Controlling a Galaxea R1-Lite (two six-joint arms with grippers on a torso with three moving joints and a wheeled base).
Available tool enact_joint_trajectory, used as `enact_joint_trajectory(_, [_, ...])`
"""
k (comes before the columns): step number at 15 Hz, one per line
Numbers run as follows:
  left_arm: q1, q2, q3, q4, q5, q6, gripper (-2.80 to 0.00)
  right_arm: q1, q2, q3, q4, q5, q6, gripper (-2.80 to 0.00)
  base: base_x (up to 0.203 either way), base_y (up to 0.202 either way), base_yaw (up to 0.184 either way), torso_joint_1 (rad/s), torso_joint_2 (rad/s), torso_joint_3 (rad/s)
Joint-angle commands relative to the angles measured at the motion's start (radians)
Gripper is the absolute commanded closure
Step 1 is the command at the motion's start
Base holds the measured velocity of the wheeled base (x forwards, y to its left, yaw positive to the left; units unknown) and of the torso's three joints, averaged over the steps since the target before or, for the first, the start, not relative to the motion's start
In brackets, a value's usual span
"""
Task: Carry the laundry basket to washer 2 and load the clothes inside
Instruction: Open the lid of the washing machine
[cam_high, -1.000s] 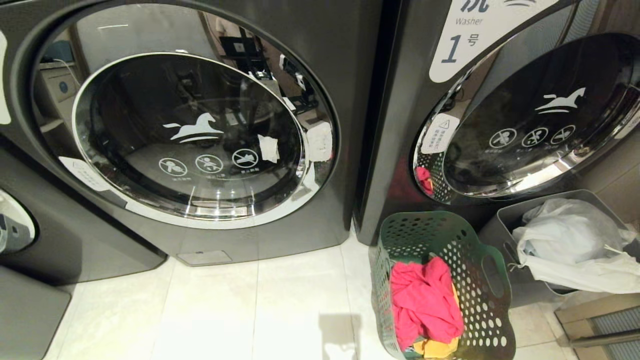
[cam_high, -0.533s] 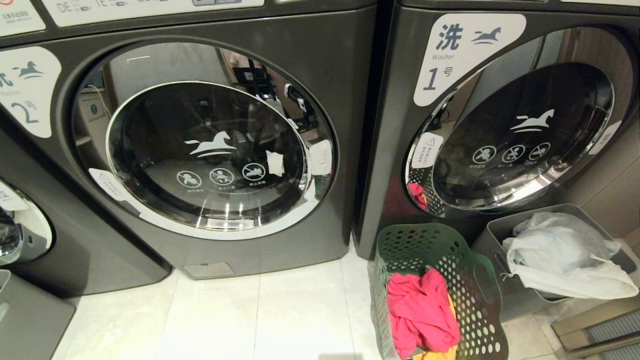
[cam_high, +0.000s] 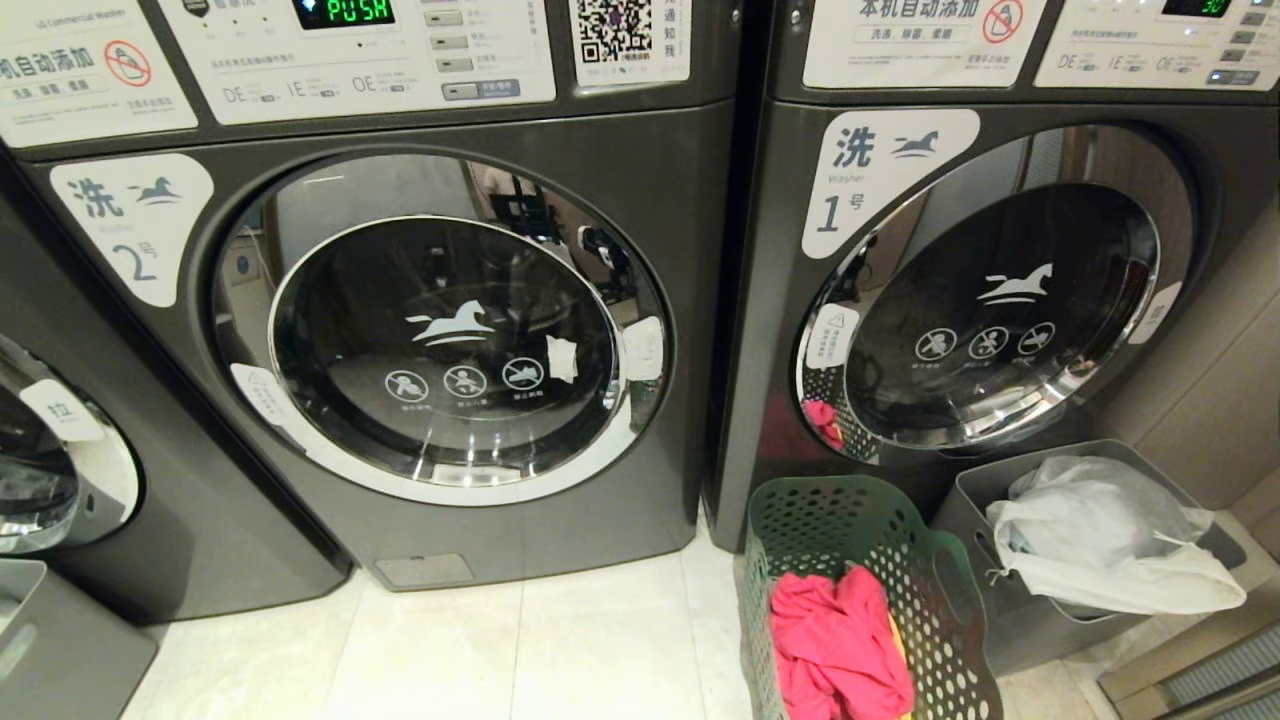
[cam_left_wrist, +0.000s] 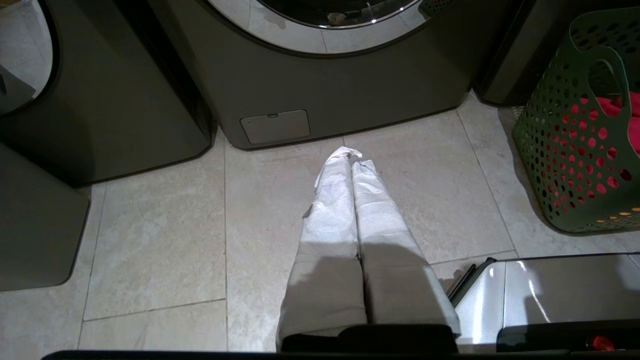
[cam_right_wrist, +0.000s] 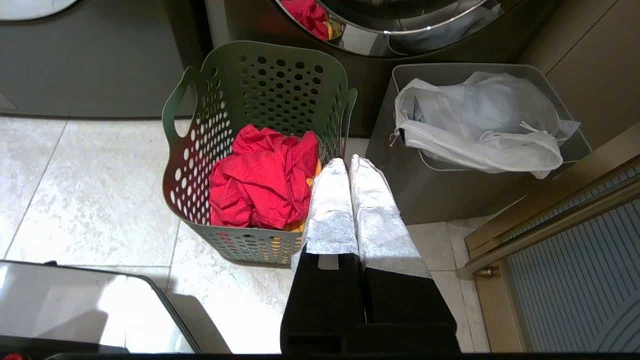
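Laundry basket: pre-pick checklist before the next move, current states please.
1. Dark green perforated plastic laundry basket upright on the floor: ok.
2. Basket in front of dark grey front-loading washer 2: not ok, it stands by washer 1.
3. Pink-red and yellow clothes inside basket: ok.
4. Washer 2 door open for loading: not ok, closed.
5. Left end effector empty: ok, shut over bare tiles.
6. Right end effector ready to grasp: not ok, shut, between the basket and the grey rectangular bin.

The left gripper (cam_left_wrist: 351, 155) is held low with fingers pressed together. The right gripper (cam_right_wrist: 346, 162) is pressed together too.
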Motion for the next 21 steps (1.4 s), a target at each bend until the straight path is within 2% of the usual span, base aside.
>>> enact_joint_trajectory(1, [0.000,0.002,0.000,0.001,0.000,0.001,0.00,0.000,0.003,0.000,0.002,0.001,-0.001,0.00,0.000,0.000,0.000,0.007,0.00,0.211])
enact_joint_trajectory(9, [0.000,0.002,0.001,0.001,-0.005,-0.001,0.00,0.000,0.002,0.000,0.002,0.001,-0.001,0.00,0.000,0.000,0.000,0.003,0.00,0.178])
enact_joint_trajectory(21, [0.000,0.002,0.003,-0.003,-0.002,-0.007,0.00,0.000,0.003,0.000,0.002,0.003,-0.012,0.00,0.000,0.000,0.000,0.001,0.00,0.007])
